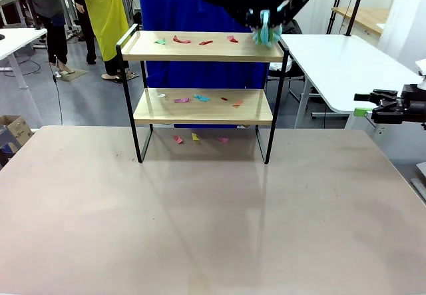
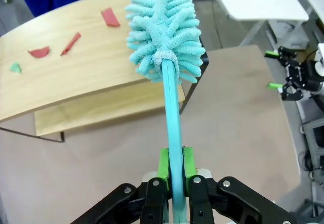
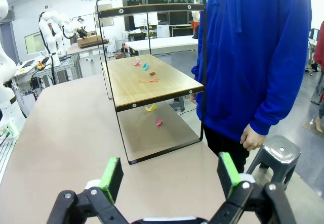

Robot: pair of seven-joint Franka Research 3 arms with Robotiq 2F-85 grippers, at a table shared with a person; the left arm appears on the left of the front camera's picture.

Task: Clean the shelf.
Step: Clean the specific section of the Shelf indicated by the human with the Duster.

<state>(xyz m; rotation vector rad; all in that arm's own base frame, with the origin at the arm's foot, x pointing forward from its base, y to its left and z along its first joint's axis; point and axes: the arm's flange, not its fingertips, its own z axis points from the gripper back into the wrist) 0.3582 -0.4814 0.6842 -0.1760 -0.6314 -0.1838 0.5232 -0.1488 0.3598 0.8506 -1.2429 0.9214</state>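
Observation:
The shelf (image 1: 203, 55) stands at the far middle of the table, two light wood boards in a thin black frame. Small coloured paper scraps (image 1: 181, 40) lie on its top board, more scraps on the lower board (image 1: 200, 98) and on the table beneath (image 1: 194, 136). My left gripper (image 2: 172, 171) is shut on the handle of a teal fluffy duster (image 2: 164, 29). The duster head (image 1: 266, 35) rests at the right end of the top board (image 2: 76, 72). My right gripper (image 3: 169, 176) is open and holds nothing; it hangs off the table's right side (image 1: 363, 104), facing the shelf's end.
A person in a blue top (image 3: 253, 57) stands right behind the shelf, one hand hanging near a metal stool (image 3: 276, 153). A white table (image 1: 346, 62) stands at the back right. The beige table (image 1: 200, 222) spreads wide in front of the shelf.

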